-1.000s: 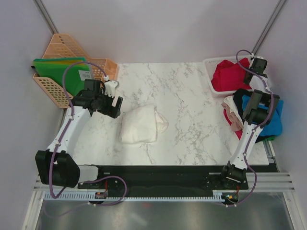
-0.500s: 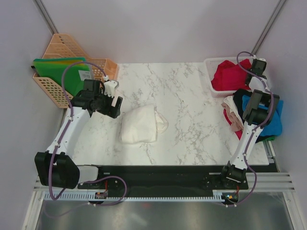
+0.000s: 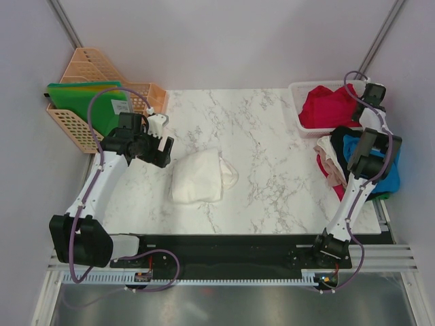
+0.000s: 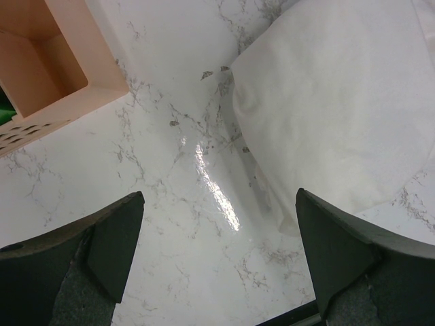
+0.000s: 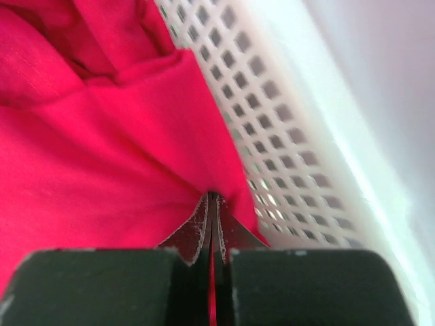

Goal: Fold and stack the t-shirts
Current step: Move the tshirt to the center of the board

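Right fingers (image 5: 192, 238) pinch soft red t-shirt (image 5: 102, 156) cloth inside the white mesh basket (image 5: 285, 156). Left fingers (image 4: 102, 238) gape wide above the glossy marbled surface (image 4: 170, 204).

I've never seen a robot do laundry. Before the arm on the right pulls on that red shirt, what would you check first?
1. Right gripper shut on the red t-shirt: ok, cloth is pinched between its fingers.
2. How much cloth is caught: cannot tell, only a small fold shows.
3. Shirt free of the white basket: not ok, it lies inside, against the mesh wall.
4. Left gripper open and empty: ok, it hangs over the table beside the white t-shirt.
5. Bare table to spread the shirt on: ok, between the white t-shirt and the basket.
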Robot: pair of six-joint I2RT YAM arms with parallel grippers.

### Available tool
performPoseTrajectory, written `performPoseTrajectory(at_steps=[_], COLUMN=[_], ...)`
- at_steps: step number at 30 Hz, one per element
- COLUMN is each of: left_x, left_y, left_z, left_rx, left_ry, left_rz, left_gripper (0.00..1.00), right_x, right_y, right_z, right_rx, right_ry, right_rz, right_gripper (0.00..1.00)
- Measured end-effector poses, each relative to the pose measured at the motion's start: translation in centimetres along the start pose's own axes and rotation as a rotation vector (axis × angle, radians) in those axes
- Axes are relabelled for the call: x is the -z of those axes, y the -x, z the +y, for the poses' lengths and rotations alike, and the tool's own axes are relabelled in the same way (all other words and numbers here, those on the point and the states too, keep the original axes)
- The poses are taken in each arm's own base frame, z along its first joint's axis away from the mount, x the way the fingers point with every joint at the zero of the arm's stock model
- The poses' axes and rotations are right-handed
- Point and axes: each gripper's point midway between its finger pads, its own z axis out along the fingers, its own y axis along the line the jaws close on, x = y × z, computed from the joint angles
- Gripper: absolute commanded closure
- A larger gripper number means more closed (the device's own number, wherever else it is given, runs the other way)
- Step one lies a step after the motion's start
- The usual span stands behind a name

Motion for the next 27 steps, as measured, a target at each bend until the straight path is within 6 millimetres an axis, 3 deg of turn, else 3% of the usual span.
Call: performPoseTrajectory(at_steps=[4, 6, 8, 13, 16, 19, 21, 25, 27], left_x=[-0.1, -0.2, -0.2, -0.3, -0.3, -0.4, -0.6, -0.7, -0.7], left_y=[0.0, -0.1, -0.1, -0.1, -0.2, -0.5, -0.8, -1.0, -1.0], left_z=[0.0, 0.0, 0.0, 0.0, -0.1, -0.1, -0.2, -0.2, -0.2], left_rx=[0.001, 0.001, 0.002, 0.002, 0.002, 0.004, 0.006, 0.007, 0.007], left_ry=[-0.001, -0.002, -0.003, -0.006, -0.007, -0.009, -0.011, -0.013, -0.013], left_rz=[0.003, 0.006, 0.008, 0.007, 0.008, 0.016, 0.025, 0.029, 0.029], left_gripper=[0.0, 0.0, 0.0, 0.0, 0.0, 0.0, 0.0, 0.0, 0.0], right_x=[2.5, 4.6, 8.5, 23.5, 34.8, 43.9, 48.6, 53.4, 53.3], right_y=[1.8, 3.6, 7.0, 16.0, 20.0, 20.8, 20.3, 18.9, 18.2], right_z=[-0.7, -1.0, -1.2, -2.3, -3.3, -4.0, -4.2, -2.7, -0.7], right_rx=[-0.03, -0.058, -0.1, -0.199, -0.238, -0.253, -0.255, -0.223, -0.184], right_ry=[0.016, 0.033, 0.07, 0.184, 0.26, 0.323, 0.364, 0.491, 0.566], right_rz=[0.0, -0.027, -0.105, -0.411, -0.638, -0.803, -0.885, -0.942, -0.905], right_gripper=[1.0, 1.0, 1.0, 1.0, 1.0, 1.0, 1.0, 1.0, 1.0])
